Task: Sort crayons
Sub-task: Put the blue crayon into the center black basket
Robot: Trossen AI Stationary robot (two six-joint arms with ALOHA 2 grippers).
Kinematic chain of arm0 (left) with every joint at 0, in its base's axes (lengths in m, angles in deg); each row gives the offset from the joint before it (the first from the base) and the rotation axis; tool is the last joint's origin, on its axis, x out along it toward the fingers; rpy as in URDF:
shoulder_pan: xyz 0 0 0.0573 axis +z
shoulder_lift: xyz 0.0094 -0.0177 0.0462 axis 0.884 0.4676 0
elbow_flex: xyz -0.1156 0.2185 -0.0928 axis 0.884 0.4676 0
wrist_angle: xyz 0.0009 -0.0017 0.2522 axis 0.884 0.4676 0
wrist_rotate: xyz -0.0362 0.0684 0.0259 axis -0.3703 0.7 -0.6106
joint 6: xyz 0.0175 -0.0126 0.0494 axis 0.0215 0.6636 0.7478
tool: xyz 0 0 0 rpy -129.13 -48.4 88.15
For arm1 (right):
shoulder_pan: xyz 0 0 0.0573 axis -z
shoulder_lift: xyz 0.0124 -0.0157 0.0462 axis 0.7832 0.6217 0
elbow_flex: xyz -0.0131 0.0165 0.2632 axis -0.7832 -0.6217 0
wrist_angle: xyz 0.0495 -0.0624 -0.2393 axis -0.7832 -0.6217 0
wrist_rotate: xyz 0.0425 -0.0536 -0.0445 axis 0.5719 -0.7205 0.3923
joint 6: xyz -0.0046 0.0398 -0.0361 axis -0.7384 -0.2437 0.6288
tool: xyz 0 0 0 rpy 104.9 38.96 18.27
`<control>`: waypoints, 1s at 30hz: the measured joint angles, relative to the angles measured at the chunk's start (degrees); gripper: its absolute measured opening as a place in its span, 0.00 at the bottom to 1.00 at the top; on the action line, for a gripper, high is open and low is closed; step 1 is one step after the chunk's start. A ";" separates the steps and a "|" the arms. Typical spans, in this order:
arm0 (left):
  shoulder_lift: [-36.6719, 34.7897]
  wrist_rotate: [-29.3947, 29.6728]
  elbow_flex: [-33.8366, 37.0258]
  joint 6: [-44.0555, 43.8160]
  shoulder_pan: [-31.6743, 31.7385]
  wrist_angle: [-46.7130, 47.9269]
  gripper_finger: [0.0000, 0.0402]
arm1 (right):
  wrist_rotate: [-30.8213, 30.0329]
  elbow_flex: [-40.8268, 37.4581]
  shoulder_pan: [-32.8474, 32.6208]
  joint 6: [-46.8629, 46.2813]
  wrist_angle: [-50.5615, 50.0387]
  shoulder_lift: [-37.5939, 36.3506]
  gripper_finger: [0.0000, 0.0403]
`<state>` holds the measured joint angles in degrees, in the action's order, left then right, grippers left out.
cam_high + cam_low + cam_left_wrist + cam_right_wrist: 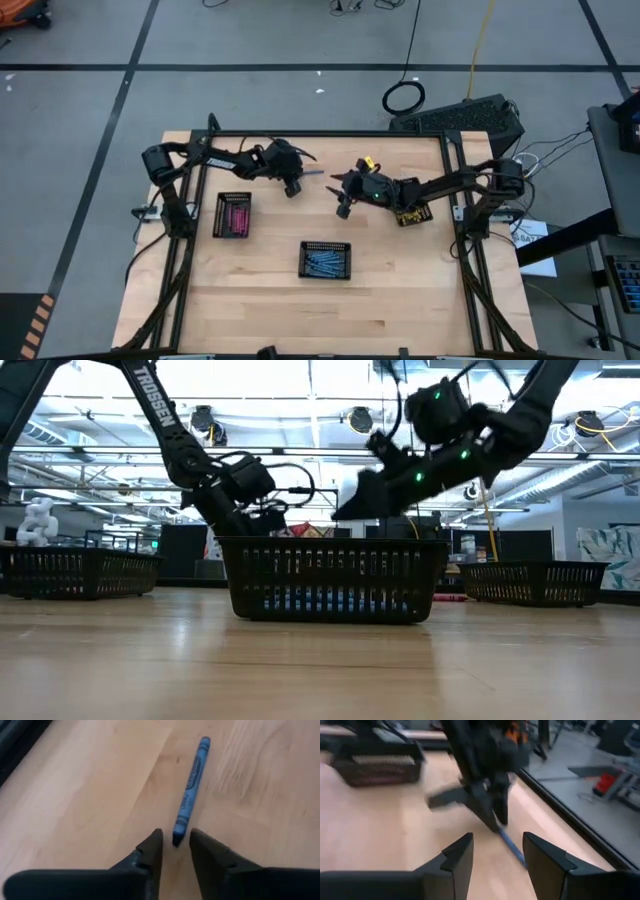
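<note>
Here the left claw (175, 845) straddles a blue crayon's (191, 785) hidden end, fingers apart; right claw (497, 852) gapes.

Blue crayon (190, 790) – one end was hidden between the left gripper's (175, 851) fingers; left gripper (487, 812) was motion-blurred – contents of basket (330, 580) were indistinct.

The high view looks straight down on the whole table (250, 300) from well above. The low view sits at tabletop level, facing across the wood into the room, close to the middle tray (333, 580). The 2 wrist views look past their own fingers from close (left nearest the wood); both share the blue crayon (190, 790)
</note>
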<state>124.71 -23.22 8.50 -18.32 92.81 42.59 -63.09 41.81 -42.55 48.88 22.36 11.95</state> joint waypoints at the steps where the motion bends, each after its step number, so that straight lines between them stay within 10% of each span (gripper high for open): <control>1: 0.23 0.37 0.03 0.01 0.12 0.55 0.23 | 0.01 0.00 -1.00 0.00 0.04 -0.81 0.38; 21: 0.00 -0.71 -0.11 17.93 -1.72 6.39 0.00 | -1.52 0.04 -17.28 -12.82 -33.90 -29.01 0.38; 30: -9.72 2.26 0.30 12.40 -9.95 13.63 0.00 | -4.80 -0.07 -19.32 -21.97 -42.75 -24.42 0.38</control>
<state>114.98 -20.96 8.81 -5.92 82.87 56.22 -67.89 41.75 -61.87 26.92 -20.39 -12.46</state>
